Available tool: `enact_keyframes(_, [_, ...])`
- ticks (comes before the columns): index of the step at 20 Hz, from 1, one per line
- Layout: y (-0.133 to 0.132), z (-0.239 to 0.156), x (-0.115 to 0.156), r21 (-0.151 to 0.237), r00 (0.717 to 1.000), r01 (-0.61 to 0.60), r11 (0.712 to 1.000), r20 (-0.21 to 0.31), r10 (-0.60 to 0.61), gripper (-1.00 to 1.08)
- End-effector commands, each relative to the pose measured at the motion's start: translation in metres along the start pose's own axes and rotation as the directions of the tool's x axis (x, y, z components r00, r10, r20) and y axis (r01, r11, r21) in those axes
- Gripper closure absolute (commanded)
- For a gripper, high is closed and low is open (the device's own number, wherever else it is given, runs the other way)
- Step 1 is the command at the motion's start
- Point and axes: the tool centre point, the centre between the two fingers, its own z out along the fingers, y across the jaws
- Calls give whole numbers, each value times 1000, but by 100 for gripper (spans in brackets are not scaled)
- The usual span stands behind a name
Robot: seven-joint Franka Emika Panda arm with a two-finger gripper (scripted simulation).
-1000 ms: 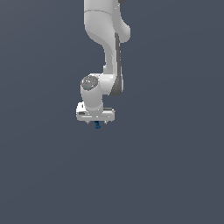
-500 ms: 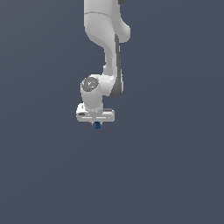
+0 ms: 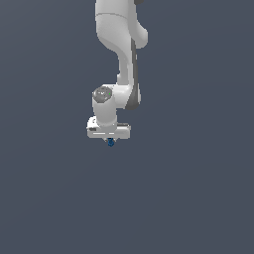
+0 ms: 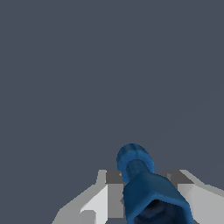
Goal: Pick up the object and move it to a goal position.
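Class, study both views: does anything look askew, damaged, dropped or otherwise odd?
Nothing stands out. The dark-blue bolt sits between the fingers of the white gripper, undamaged as far as shows. Nothing is dropped or spilled in the plain grey surroundings.

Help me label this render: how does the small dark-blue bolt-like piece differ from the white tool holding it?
The small dark-blue bolt-like piece is deep blue; the white tool is white with grey pads. In the exterior view the piece is a tiny speck under the far wider tool. The piece is a short rod with wider ends; the tool is a flat bar with two fingers. Both hang off the ground, touching, the tool shut on the piece.
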Motion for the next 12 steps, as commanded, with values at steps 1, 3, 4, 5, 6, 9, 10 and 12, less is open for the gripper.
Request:
enact_keyframes(1, [-3,-4,4,-5,1000,-7,1000,-13,7,108])
enact_keyframes(3, [-5,-9,9,-11,999,-17,1000,-28,17,108])
enact_keyframes(4, [-7,-12,11,-14,999,-23,1000,-37,22,108])
enact_keyframes(5, [-9,-15,14,-18,999,-29,999,-46,28,108])
enact_keyframes(6, [-11,-18,17,-22,998,-36,999,-57,35,108])
enact_keyframes(9, [-17,-29,27,-34,994,-60,998,-92,56,108])
enact_keyframes(10, [-19,-33,31,-39,992,-68,997,-105,64,108])
enact_keyframes(12, [-24,-43,38,-48,988,-87,995,-133,80,108])
